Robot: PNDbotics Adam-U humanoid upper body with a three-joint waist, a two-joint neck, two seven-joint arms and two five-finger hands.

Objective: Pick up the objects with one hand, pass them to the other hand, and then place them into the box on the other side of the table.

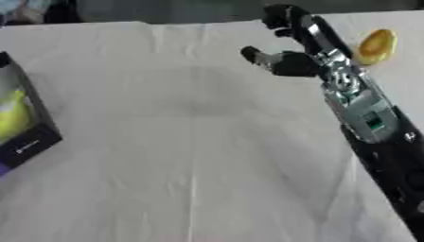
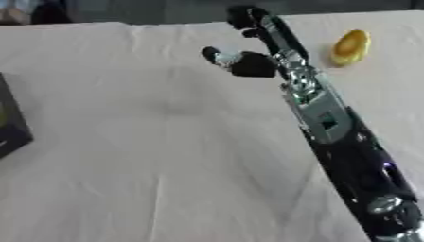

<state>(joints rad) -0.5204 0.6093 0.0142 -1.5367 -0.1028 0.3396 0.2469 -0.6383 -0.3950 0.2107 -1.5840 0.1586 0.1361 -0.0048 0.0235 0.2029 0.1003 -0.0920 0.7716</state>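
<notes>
Near the far right corner of the table [image 1: 190,156], which is covered with a creased white cloth, lies a small yellow object [image 1: 376,46], oval in shape with a darker orange patch along one side. It rests flat on the cloth, with nothing else touching it.

Just to its left is the robot's right hand [image 1: 291,56], at the end of a black and silver arm [image 1: 364,113] that comes in from the lower right corner and runs slantwise up toward the far edge. This hand is open and holds nothing: its fingers [image 1: 281,16] reach up toward the far edge with their tips bent over a little, and the thumb [image 1: 252,54] sticks out sideways to the left. Hand and yellow object are near each other but apart; a strip of bare cloth shows between them.

At the left edge of the table stands a box [image 1: 33,137] with dark walls, only partly in view. Something yellow-green [image 1: 13,113] shows inside it, too blurred to make out.

No left hand shows in either view.
</notes>
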